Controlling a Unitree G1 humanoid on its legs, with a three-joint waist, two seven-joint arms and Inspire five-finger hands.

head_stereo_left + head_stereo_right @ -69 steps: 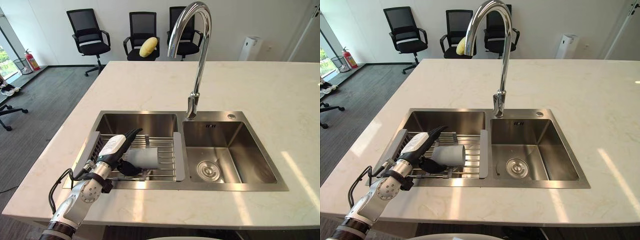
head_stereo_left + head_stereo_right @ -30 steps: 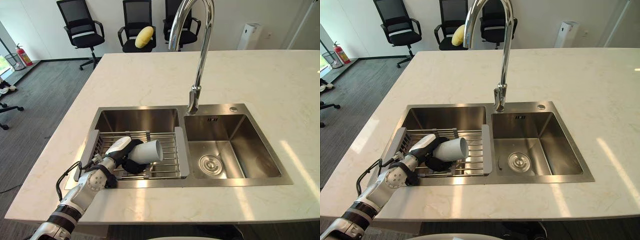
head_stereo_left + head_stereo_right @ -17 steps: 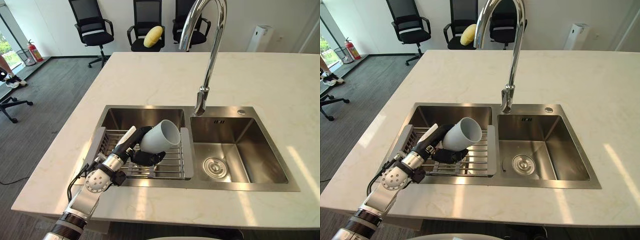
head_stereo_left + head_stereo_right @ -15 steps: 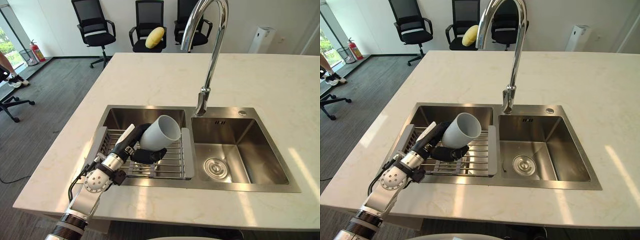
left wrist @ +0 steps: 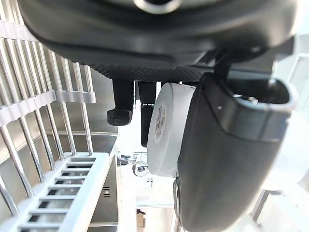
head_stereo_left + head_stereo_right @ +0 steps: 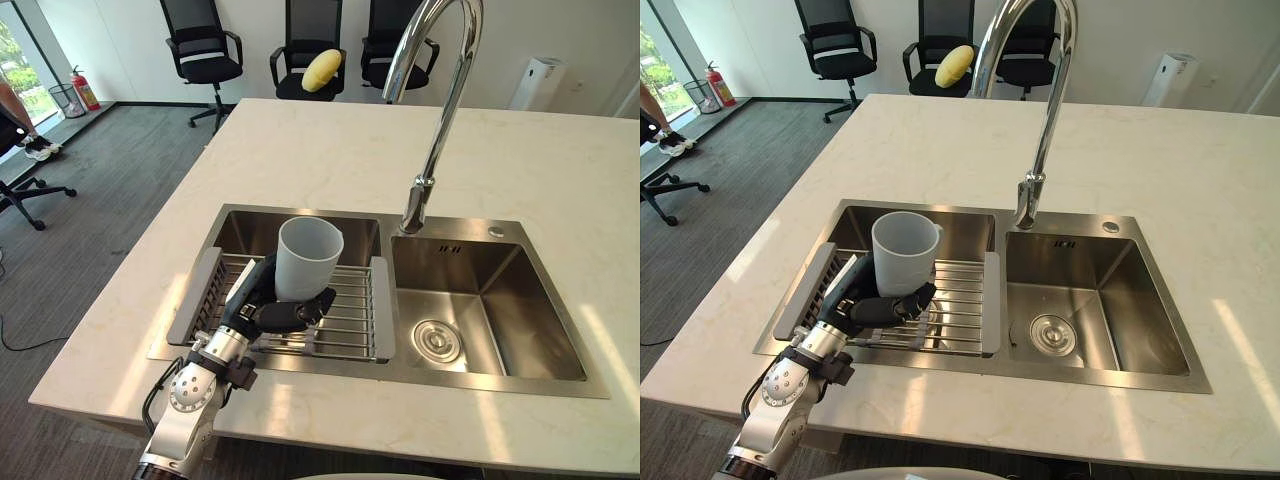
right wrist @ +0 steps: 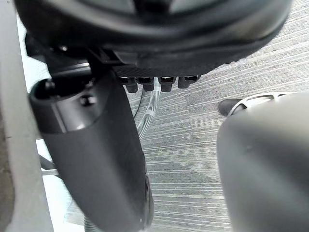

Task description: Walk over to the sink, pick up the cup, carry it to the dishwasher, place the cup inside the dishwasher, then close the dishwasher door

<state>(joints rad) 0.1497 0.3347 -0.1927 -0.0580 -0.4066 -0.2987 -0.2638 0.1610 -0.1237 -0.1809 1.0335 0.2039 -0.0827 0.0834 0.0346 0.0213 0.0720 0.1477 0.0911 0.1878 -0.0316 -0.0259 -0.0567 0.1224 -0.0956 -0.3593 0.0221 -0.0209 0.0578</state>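
**Desk:** Where is the cup?

**Photographer:** The pale grey plastic cup (image 6: 309,258) stands upright, mouth up, in the robot's left hand (image 6: 266,312). It is over the left basin of the stainless steel double sink (image 6: 522,292), just above the grey-framed wire drying rack (image 6: 352,318) that spans that basin.

**Desk:** How does the hand hold it?

**Photographer:** It is clamped on the cup. The dark fingers (image 6: 902,304) curl round the lower part and the thumb is on the other side. In the left wrist view the cup's round base sits pressed between thumb and fingers, with the rack's bars beside it.

**Desk:** What else is there?

**Photographer:** The sink is set into a white marble table (image 6: 300,150). A tall arched chrome faucet (image 6: 436,130) rises behind the divider between the basins. The right basin holds a round drain. Beyond the table stand black office chairs (image 6: 205,45), one bearing a yellow cushion (image 6: 321,69).

**Desk:** And the right hand?

**Photographer:** The right hand (image 7: 154,34) shows in its own wrist view, over grey carpeted floor (image 7: 193,145). It holds nothing that I can see. It is fully spread.
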